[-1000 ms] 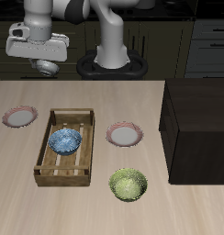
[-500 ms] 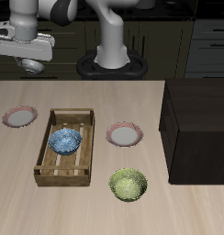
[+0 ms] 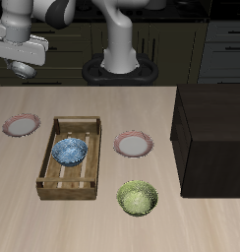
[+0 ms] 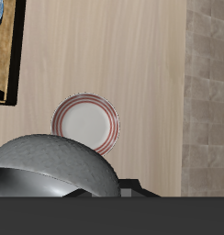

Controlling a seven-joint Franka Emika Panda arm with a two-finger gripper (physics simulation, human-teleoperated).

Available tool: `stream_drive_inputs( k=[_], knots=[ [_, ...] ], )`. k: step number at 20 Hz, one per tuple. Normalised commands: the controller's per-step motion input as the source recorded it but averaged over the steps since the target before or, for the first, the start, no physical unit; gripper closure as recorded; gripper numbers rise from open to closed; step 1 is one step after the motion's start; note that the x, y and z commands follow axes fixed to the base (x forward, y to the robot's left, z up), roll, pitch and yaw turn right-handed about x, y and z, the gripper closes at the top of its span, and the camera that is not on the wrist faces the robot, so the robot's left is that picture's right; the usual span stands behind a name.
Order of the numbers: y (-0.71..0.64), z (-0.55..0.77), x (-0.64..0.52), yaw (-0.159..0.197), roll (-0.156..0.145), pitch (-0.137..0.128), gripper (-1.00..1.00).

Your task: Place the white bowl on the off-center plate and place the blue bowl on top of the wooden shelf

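Pincer (image 3: 21, 69) raised with small plain white bowl (image 3: 22, 69) above pinkish-red rimmed plate (image 3: 21, 125); blue speckled bowl (image 3: 69, 151) inside light slatted wooden crate (image 3: 69, 156); dark brown boxy shelf (image 3: 210, 138) well apart.

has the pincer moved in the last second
Yes. In the exterior view the pincer, holding the white bowl, has drifted sideways away from the robot's base, and now hangs behind the off-center plate.

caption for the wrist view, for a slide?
Gripper carrying the white bowl high above a red-rimmed plate on the table.
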Motion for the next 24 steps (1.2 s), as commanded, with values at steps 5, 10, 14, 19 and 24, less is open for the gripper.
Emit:
stream_drive_inputs(
  k=[5, 10, 14, 19, 24],
  knots=[
    [0.06, -0.15, 0.18, 0.028, 0.007, 0.001, 1.00],
    [0.02, -0.18, 0.24, 0.020, 0.004, 0.010, 1.00],
    [-0.10, -0.26, 0.20, 0.007, -0.012, 0.034, 1.00],
    [-0.05, -0.35, 0.15, -0.010, -0.015, 0.057, 1.00],
    [0.06, -0.29, 0.05, -0.011, 0.007, 0.041, 1.00]
  ],
)
